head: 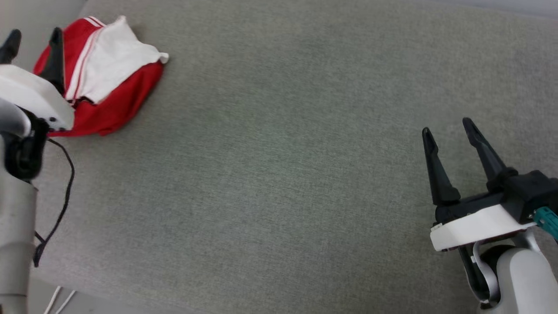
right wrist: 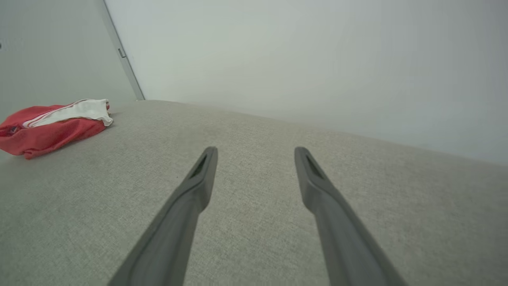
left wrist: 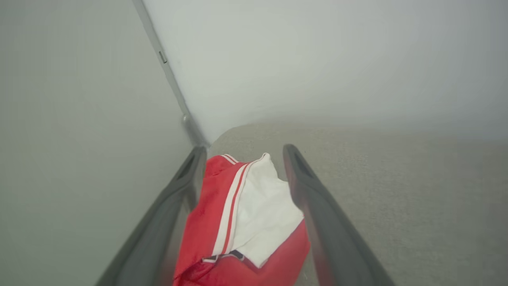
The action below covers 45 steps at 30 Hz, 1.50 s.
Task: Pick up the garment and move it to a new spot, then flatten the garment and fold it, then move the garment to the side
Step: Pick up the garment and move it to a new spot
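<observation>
The shirt [head: 109, 87] is lying in a bunched heap on the grey counter [head: 279, 174], at its far left corner. It is sitting close to the wall [right wrist: 278, 59]. Its red part is showing underneath, and a white sleeve with red and white stripes is lying on top.

The left pincer [head: 35, 34] is hanging over the left edge of the shirt. Its two dark fingers are standing wide apart and are holding nothing. In the left wrist view the shirt is showing between the two fingers. I cannot tell if the fingers are touching the cloth. A thin black cable [head: 65, 183] is dangling beside the left arm.

The right pincer [head: 447, 126] is hanging over the bare counter on the right, well apart from the shirt. Its fingers are standing wide apart too, and nothing is sitting between them.
</observation>
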### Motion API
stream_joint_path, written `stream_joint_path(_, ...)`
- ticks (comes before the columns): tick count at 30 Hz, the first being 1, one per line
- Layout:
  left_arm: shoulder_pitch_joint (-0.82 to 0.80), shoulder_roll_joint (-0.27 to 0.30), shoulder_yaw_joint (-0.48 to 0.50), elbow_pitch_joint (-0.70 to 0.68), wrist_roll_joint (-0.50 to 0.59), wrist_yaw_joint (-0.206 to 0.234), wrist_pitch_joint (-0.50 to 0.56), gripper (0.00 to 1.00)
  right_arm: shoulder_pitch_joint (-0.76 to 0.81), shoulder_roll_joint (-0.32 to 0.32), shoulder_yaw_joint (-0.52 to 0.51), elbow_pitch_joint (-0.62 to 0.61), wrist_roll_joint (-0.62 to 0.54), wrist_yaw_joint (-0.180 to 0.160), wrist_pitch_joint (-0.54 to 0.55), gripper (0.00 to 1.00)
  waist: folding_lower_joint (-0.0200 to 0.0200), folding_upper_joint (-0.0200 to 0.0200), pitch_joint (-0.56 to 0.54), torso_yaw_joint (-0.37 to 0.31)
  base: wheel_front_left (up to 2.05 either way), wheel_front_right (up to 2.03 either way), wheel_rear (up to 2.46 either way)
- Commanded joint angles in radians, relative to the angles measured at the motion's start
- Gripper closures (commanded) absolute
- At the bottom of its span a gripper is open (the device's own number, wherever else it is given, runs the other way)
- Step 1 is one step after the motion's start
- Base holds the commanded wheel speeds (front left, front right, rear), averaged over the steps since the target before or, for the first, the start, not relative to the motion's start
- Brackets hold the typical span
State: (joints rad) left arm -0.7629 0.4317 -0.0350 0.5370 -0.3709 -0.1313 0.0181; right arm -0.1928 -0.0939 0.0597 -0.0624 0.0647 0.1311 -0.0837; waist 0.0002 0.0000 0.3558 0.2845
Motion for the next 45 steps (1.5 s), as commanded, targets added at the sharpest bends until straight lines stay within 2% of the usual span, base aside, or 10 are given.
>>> stream_joint_path(1,-0.038,0.033,-0.022,0.012,-0.053,0.001,0.067,0.00,-0.032,-0.005,-0.002,0.004,0.004,-0.001,-0.012,0.00,-0.0002,0.0000,0.086,-0.078,0.00,0.00,0.00)
stream_joint_path(5,-0.090,0.152,-0.096,0.011,-0.173,0.001,0.216,0.00,-0.066,0.001,0.008,0.013,0.001,-0.001,-0.033,0.00,-0.0002,0.0000,0.145,-0.116,0.00,0.00,0.00)
stream_joint_path(11,-0.119,0.256,-0.149,0.062,-0.318,0.001,0.409,0.00,-0.114,0.008,0.027,0.028,-0.005,-0.001,-0.054,0.00,-0.0002,0.0000,0.218,-0.156,0.00,0.00,0.00)
stream_joint_path(18,-0.067,0.281,-0.162,0.201,-0.388,0.013,0.574,0.00,-0.150,0.012,0.043,0.054,-0.001,-0.001,-0.073,0.00,-0.0002,0.0000,0.261,-0.193,0.00,0.00,0.00)
stream_joint_path(19,-0.030,0.268,-0.180,0.257,-0.396,0.037,0.646,0.00,-0.155,0.011,0.038,0.060,-0.001,-0.001,-0.074,0.00,-0.0002,0.0000,0.266,-0.201,0.00,0.00,0.00)
stream_joint_path(22,-0.009,0.259,-0.193,0.291,-0.399,0.067,0.700,0.00,-0.154,0.009,0.032,0.065,0.001,-0.001,-0.074,0.00,-0.0002,0.0000,0.263,-0.203,0.00,0.00,0.00)
stream_joint_path(23,-0.006,0.263,-0.200,0.291,-0.390,0.072,0.703,0.64,-0.152,0.009,0.031,0.065,0.002,-0.001,-0.073,0.00,-0.0002,0.0000,0.259,-0.203,0.00,0.00,0.00)
stream_joint_path(24,-0.009,0.267,-0.203,0.284,-0.378,0.077,0.687,1.00,-0.151,0.009,0.029,0.066,0.002,-0.001,-0.072,0.00,-0.0002,0.0000,0.254,-0.202,0.00,0.00,0.00)
stream_joint_path(33,-0.109,0.287,-0.213,0.219,-0.286,0.118,0.462,1.00,-0.091,0.017,0.001,0.076,0.004,-0.001,-0.075,0.00,-0.0002,0.0000,0.111,-0.162,0.00,0.00,0.00)
stream_joint_path(45,-0.133,0.172,-0.213,0.187,-0.213,0.130,-0.019,1.00,0.034,0.039,-0.040,0.065,0.035,-0.001,-0.069,0.00,-0.0002,0.0000,-0.135,-0.149,0.00,0.00,0.00)
